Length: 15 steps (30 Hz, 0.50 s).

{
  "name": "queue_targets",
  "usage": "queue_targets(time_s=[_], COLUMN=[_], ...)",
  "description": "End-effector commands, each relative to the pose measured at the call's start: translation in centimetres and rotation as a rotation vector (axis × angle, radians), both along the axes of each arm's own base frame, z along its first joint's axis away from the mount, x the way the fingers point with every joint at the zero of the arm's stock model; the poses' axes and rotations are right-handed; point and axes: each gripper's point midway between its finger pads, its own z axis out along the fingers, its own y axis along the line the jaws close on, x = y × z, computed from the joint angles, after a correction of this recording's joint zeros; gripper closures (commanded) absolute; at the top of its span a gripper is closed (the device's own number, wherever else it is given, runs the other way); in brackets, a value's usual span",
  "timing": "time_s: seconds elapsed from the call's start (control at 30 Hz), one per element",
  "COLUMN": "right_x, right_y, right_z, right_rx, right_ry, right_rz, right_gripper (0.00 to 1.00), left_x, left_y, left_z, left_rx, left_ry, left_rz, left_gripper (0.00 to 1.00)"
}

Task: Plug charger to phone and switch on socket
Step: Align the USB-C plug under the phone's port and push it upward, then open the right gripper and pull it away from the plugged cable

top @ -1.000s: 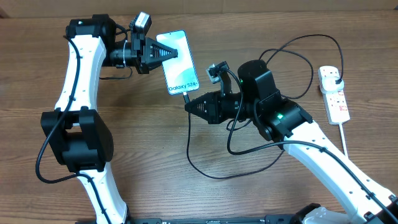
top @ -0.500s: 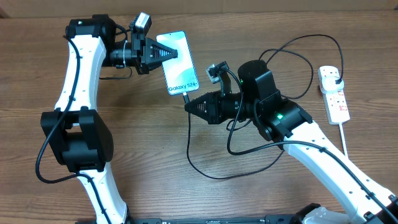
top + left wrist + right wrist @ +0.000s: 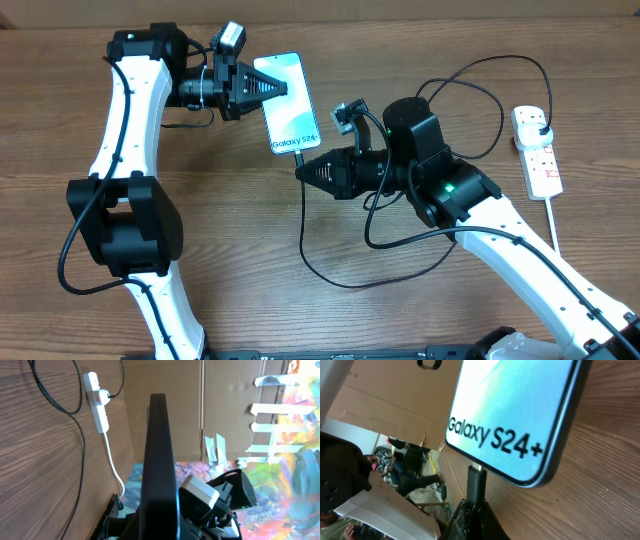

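Observation:
The phone [image 3: 288, 102], lit blue-white and reading "Galaxy S24+", is held off the table near the top centre. My left gripper [image 3: 268, 88] is shut on its far end; the left wrist view shows the phone's black edge [image 3: 159, 460] running up the frame. My right gripper [image 3: 303, 170] is shut on the charger's connector [image 3: 476, 485], whose tip sits in the port at the phone's bottom edge [image 3: 520, 415]. The black charger cable [image 3: 340, 282] loops over the table to a white plug in the white socket [image 3: 537, 150] at the right, which has red switches.
The socket's white lead [image 3: 553, 215] runs toward the front right. The socket and lead also show in the left wrist view [image 3: 97, 402]. Cardboard walls and taped paper stand beyond the table's far edge [image 3: 200, 415].
My left gripper and the phone have shifted very slightly. The right arm and cable look unmoved.

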Motion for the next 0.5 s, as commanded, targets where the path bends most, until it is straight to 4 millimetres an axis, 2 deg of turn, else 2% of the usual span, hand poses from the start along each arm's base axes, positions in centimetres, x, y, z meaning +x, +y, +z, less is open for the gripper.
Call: queue_targets(time_s=[0.0, 0.2, 0.47], right_x=[2.42, 3.13, 3.12], right_y=[-1.30, -1.93, -1.92], right_z=[2.46, 2.66, 2.66], right_rx=[0.021, 0.029, 0.029], right_ry=[-0.104, -0.095, -0.096], right_rz=[-0.103, -0.132, -0.131], right_gripper=[0.96, 0.96, 0.95], left_x=[-1.20, -1.51, -1.60], left_y=[-1.88, -2.47, -2.67], left_z=[-0.37, -0.55, -0.56], left_rx=[0.069, 0.079, 0.079], left_ry=[-0.026, -0.039, -0.043], left_rz=[-0.060, -0.078, -0.084], left_gripper=[0.96, 0.96, 0.96])
